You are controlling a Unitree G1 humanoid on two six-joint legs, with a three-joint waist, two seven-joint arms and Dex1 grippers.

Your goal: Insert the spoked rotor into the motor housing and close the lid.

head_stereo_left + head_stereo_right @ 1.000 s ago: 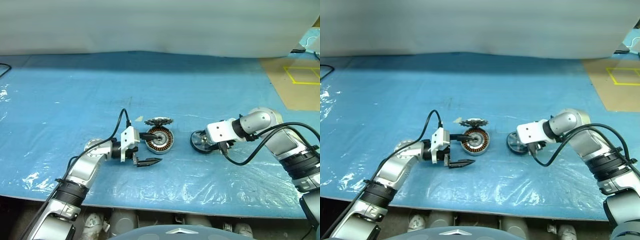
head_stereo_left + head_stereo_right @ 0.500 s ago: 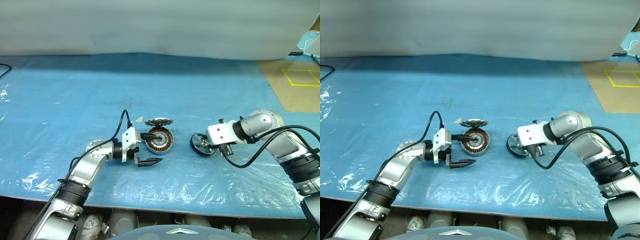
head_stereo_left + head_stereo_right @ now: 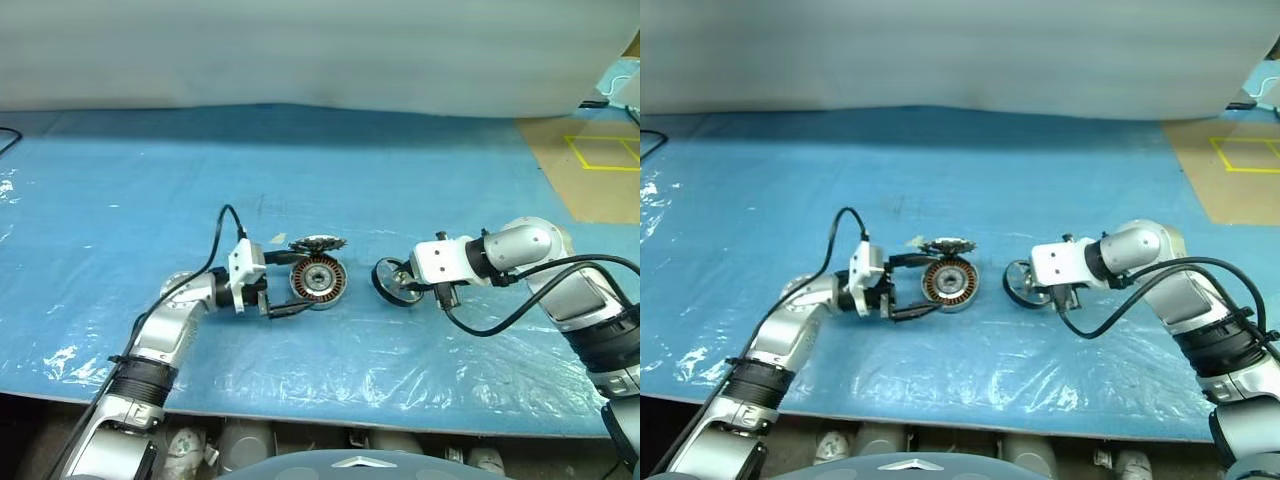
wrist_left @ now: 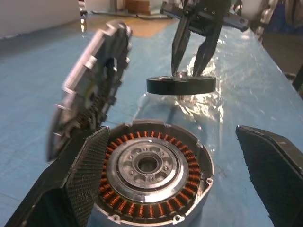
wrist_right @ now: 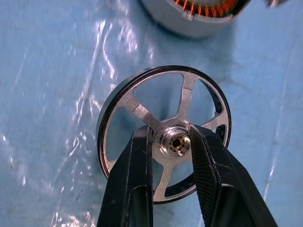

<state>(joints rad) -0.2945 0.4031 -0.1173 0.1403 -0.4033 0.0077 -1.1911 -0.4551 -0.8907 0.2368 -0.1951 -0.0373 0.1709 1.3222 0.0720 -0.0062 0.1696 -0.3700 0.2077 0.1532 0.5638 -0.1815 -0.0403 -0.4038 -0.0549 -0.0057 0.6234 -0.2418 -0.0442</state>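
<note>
The motor housing (image 3: 319, 281) lies on the blue sheet, open face up, with copper windings and a silver hub (image 4: 147, 165) inside. The lid (image 4: 92, 87) stands tilted against the housing's far rim, its ribbed underside showing. My left gripper (image 3: 302, 283) is open, one finger on each side of the housing, which it does not grip. To the housing's right is the spoked rotor (image 3: 396, 282), a silver-rimmed wheel (image 5: 165, 132). My right gripper (image 5: 173, 142) is shut on the rotor's centre hub from above. The rotor looks tilted and slightly off the sheet.
A crinkled blue plastic sheet (image 3: 150, 180) covers the table. The table's front edge (image 3: 330, 410) runs close below both arms. A brown floor patch with yellow tape (image 3: 595, 160) lies at the far right, and a white wall (image 3: 300, 50) rises behind the table.
My right gripper has shut on the rotor's hub, then raised the rotor a little and carried it left toward the housing. My left gripper, still open, rose to straddle the housing.
</note>
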